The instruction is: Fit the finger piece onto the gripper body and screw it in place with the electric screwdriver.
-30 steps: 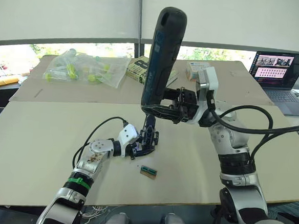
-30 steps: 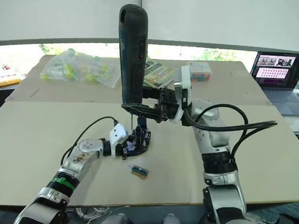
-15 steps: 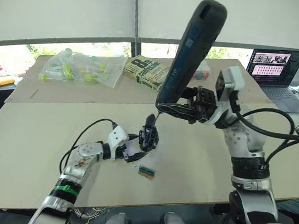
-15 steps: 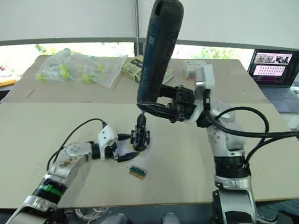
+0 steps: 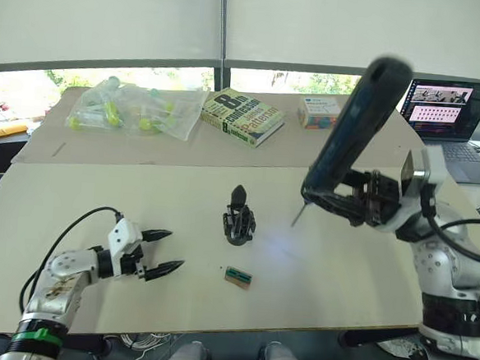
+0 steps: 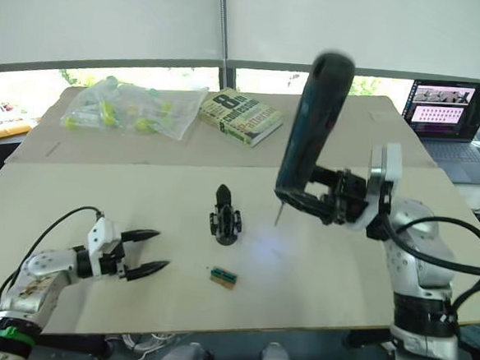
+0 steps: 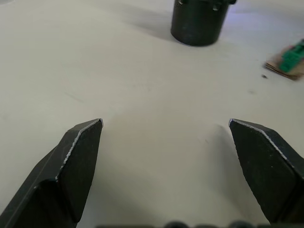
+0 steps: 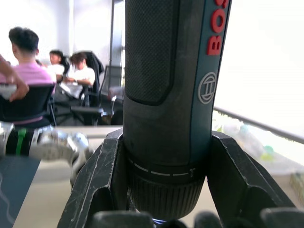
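The finger piece could not be told apart on the gripper body (image 5: 238,219), which stood mid-table. The right gripper (image 5: 347,206) was clamped on the raised, tilted electric screwdriver (image 5: 354,129) to the right. The left gripper (image 5: 163,252), fingers apart, lay low at near left.

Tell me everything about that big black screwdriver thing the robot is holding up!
The electric screwdriver is a long, fat, black pen shape with a rounded top, a textured grip, red lettering down its side and a thin metal bit at the bottom. The right gripper clamps it near the lower end, one black finger on each side. It is tilted, up in the air above the table, touching nothing else.
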Controlling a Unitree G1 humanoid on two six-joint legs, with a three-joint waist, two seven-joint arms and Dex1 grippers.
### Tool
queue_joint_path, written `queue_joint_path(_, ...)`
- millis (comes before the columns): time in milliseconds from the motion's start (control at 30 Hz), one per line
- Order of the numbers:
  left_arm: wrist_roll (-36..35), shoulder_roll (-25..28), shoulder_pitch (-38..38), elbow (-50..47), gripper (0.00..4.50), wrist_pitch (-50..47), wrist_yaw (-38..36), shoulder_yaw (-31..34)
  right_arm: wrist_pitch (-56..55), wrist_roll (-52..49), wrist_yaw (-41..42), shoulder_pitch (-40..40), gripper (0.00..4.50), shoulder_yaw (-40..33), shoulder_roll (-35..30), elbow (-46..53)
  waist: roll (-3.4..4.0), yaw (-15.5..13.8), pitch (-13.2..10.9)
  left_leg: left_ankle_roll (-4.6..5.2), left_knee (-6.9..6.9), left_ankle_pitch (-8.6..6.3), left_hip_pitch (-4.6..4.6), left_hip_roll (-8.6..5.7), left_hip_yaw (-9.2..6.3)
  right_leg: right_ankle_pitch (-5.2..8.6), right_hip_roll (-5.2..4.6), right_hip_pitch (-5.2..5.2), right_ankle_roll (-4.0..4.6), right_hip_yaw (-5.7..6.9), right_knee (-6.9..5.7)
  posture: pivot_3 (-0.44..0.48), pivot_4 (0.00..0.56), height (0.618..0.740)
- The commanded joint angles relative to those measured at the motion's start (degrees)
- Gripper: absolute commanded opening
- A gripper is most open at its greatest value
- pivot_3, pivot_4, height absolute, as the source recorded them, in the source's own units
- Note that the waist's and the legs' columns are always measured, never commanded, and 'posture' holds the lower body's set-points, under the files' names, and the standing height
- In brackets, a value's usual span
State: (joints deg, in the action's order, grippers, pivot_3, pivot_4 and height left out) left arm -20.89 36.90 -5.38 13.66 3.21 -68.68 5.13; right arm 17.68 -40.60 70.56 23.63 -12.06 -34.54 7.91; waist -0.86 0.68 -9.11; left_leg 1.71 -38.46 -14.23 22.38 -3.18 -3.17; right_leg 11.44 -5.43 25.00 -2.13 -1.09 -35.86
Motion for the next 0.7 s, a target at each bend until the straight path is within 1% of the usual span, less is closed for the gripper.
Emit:
queue_joint_path(33,-2.0,3.0,2.1,0.3,4.49,3.6,-3.9,3.6,-4.1,-0.2,1.8,-2.9,1.96,-5.4,-3.0,1.9,0.03,-0.1,0.0,0.01,0.0,-0.01,0.01,0.0,0.02,0.0,-0.02,0.01,0.0,-0.01,0.03,0.0,0.15,0.74)
queue_joint_path(167,-2.7,6.1,2.9,3.8,4.49,7.5,-7.6,6.8,-5.9,0.3,1.7,-7.4,1.96,-8.1,-4.6,2.3,0.06,-0.1,-0.1,0.01,0.01,-0.01,-0.01,0.08,0.03,0.0,0.0,0.02,0.0,0.02,0.0,0.0,0.15,0.74)
queue_joint_path(267,-4.3,7.2,3.1,3.3,4.49,5.3,-10.5,6.7,-6.6,-0.1,0.7,-8.4,1.96,-8.2,-4.2,3.5,0.06,0.0,-0.1,0.01,0.04,-0.01,-0.02,0.12,0.04,0.01,0.07,0.02,0.01,0.04,0.0,0.0,0.15,0.74)
queue_joint_path(367,-5.4,6.5,2.3,0.3,4.49,3.7,-11.6,5.5,-6.4,-1.3,-0.6,-8.4,1.96,-7.3,-3.1,6.0,0.04,0.0,-0.2,0.02,0.04,0.0,-0.01,0.1,0.08,0.01,0.05,0.02,0.0,0.01,0.0,0.0,0.15,0.74)
queue_joint_path(567,-3.8,3.5,-1.4,-7.7,4.49,1.7,-11.1,-1.0,-2.2,-7.1,-3.7,-7.5,1.96,-3.0,-0.4,15.4,0.0,-0.4,-0.2,0.01,0.03,0.0,0.0,0.09,0.08,0.0,0.04,0.01,0.0,0.02,0.0,0.0,0.15,0.74)
queue_joint_path(700,-0.7,2.0,-3.7,-8.5,4.49,1.3,-11.1,-6.2,-0.3,-9.2,-5.2,-7.1,1.96,2.2,2.2,20.0,-0.02,-0.3,-0.2,0.01,0.02,0.0,0.0,0.09,0.08,0.0,0.07,0.0,0.0,0.02,0.0,0.0,0.15,0.74)
